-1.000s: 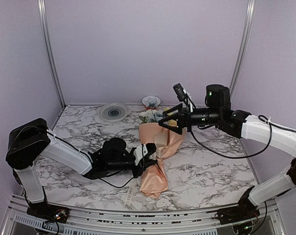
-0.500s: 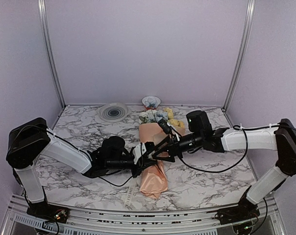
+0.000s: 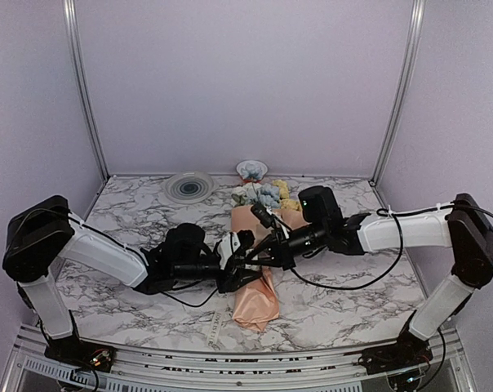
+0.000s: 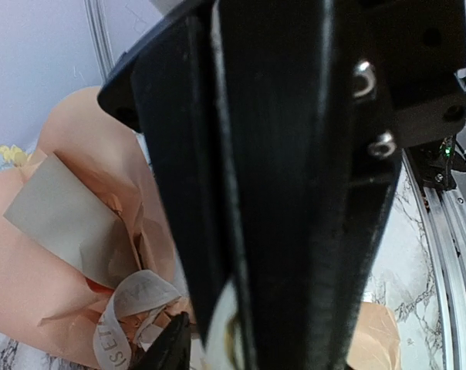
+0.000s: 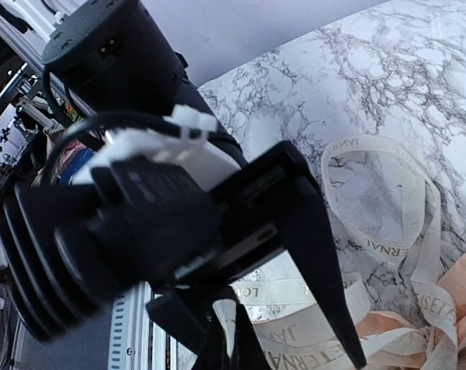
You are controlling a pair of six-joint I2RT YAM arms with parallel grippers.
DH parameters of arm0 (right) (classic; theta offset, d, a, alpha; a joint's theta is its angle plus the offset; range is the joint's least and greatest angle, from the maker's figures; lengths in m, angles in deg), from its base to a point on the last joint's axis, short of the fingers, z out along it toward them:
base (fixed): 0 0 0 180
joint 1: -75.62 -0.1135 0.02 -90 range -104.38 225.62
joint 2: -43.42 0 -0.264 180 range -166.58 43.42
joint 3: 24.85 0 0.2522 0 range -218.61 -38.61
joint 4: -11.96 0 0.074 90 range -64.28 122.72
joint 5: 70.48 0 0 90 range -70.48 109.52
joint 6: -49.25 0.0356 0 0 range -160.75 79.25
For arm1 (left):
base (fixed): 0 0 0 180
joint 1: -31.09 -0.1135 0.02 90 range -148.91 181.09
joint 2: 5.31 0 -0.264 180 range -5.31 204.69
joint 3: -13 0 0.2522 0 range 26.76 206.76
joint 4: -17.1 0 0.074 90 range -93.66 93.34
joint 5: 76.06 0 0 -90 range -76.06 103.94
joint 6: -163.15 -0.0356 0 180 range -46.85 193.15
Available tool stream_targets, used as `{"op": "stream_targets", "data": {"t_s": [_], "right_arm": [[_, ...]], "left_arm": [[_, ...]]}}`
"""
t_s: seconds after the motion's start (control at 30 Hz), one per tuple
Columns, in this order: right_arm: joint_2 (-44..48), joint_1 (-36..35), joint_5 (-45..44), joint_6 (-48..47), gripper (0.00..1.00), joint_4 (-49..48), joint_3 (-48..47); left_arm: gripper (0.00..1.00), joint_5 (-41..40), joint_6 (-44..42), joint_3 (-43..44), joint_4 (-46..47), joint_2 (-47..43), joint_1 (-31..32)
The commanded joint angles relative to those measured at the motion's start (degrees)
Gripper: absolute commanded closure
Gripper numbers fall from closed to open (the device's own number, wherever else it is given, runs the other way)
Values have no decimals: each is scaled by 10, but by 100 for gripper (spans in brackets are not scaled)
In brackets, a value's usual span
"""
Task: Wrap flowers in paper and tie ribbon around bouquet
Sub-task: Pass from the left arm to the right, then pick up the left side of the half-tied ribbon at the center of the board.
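The bouquet lies on the marble table, its peach paper (image 3: 259, 300) rolled into a cone with the flowers (image 3: 267, 194) at the far end. The cream ribbon (image 5: 387, 247) loops round the cone's waist, and one tail (image 3: 216, 327) trails toward the front edge. My left gripper (image 3: 240, 263) stands open at the waist, fingers (image 5: 318, 262) spread either side of the ribbon. My right gripper (image 5: 234, 339) meets it from the right, shut on a strip of ribbon. A black body fills most of the left wrist view, with paper (image 4: 40, 308) and ribbon (image 4: 133, 297) beside it.
A grey plate (image 3: 189, 186) and a small white bowl (image 3: 251, 169) sit at the back wall. The right arm's black cable (image 3: 336, 282) droops onto the table. A metal rail (image 3: 246, 359) runs along the front edge. Purple walls close in three sides.
My right arm came down from above the blooms to the cone's waist and shut there. My left gripper, shut before, has opened and stayed in place.
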Motion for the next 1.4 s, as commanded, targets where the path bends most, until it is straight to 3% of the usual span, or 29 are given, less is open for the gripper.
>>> {"op": "stream_targets", "data": {"t_s": [0.0,0.17,0.3,0.43,0.63,0.7,0.8,0.9,0.97,1.0,1.37], "right_arm": [[2,20,-39,19,100,-4,-22],[-20,33,-35,35,100,-22,-24],[-30,33,-29,38,100,-26,-32],[-41,33,-29,39,100,-22,-41],[-38,33,-26,43,100,-30,-38],[-36,33,-24,47,100,-28,-39],[-30,32,-24,50,100,-31,-34],[-29,32,-27,53,100,-36,-29],[-30,32,-26,57,100,-39,-29],[-30,33,-25,58,100,-40,-29],[-32,32,-31,54,100,-30,-34]], "left_arm": [[43,-9,34,-20,-66,-80,-13],[28,-53,53,-53,-219,-184,-19],[27,-230,175,-75,-333,-250,-64],[32,-292,270,-68,-485,-226,-132],[28,-293,291,-65,-482,-132,-135],[31,-288,291,-47,-478,-101,-135],[46,-286,286,-41,-468,-80,-135],[71,-264,266,-51,-444,-85,-135],[95,-247,253,-58,-427,-95,-135],[100,-241,247,-62,-420,-103,-135],[100,-230,171,-92,-376,-224,-119]]}}
